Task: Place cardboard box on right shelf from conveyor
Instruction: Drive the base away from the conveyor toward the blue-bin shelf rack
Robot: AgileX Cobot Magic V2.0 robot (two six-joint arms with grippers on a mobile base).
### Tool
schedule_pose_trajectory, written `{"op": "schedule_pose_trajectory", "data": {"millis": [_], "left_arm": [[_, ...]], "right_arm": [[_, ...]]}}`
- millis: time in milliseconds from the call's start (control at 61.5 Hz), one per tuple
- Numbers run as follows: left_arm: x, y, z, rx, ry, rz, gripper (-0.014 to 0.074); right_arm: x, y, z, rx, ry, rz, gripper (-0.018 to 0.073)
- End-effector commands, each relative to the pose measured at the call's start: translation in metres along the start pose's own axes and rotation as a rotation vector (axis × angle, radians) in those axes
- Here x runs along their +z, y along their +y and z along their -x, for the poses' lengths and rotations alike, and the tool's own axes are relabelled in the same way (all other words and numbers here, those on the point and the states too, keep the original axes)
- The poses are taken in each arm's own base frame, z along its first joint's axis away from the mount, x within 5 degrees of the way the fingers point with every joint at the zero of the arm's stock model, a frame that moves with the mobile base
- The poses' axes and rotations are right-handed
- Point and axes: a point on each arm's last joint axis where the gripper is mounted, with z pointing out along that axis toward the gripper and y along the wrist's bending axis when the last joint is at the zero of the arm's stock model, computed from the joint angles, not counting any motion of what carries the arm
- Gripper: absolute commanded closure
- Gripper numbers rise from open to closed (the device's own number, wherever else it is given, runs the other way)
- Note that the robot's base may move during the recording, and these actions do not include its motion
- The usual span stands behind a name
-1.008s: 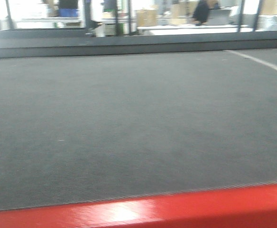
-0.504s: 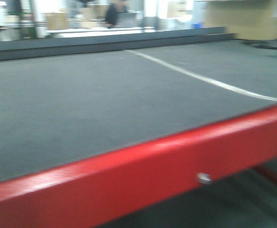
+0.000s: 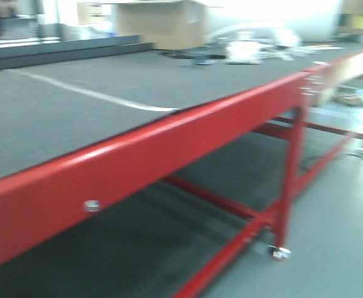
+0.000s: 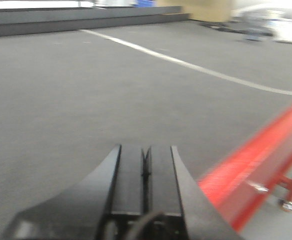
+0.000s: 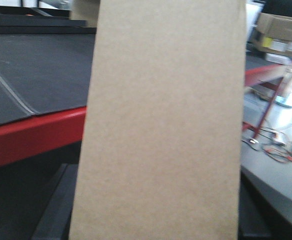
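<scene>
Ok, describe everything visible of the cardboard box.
The plain tan cardboard box fills the middle of the right wrist view from top to bottom. It shows a long, flat, unmarked face with no tape or print visible. It runs lengthwise away from the camera, leaning slightly. The right gripper's dark fingers flank its lower sides, apparently clamping it. It is off the red-edged dark grey conveyor belt behind it.

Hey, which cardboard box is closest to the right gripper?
The plain tan cardboard box filling the right wrist view, flanked by dark fingers. The other carton sits far back at upper right, with a yellowish patch.
</scene>
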Motion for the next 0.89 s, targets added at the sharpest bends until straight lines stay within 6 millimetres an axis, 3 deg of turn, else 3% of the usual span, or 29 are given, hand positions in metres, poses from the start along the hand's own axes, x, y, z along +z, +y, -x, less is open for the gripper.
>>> {"op": "schedule_pose_trajectory", "data": {"millis": [0, 878], "left_arm": [[-0.001, 0.0002, 0.0059, -0.005, -0.092, 0.0, 0.0713], [-0.001, 0.0006, 0.0059, -0.005, -0.092, 0.008, 0.0712]], "right_arm": [[-0.0016, -0.0015, 0.0162, -0.017, -0.109, -0.013, 0.0357], [-0.0016, -0.0015, 0.0162, -0.017, -0.109, -0.013, 0.0357]]}}
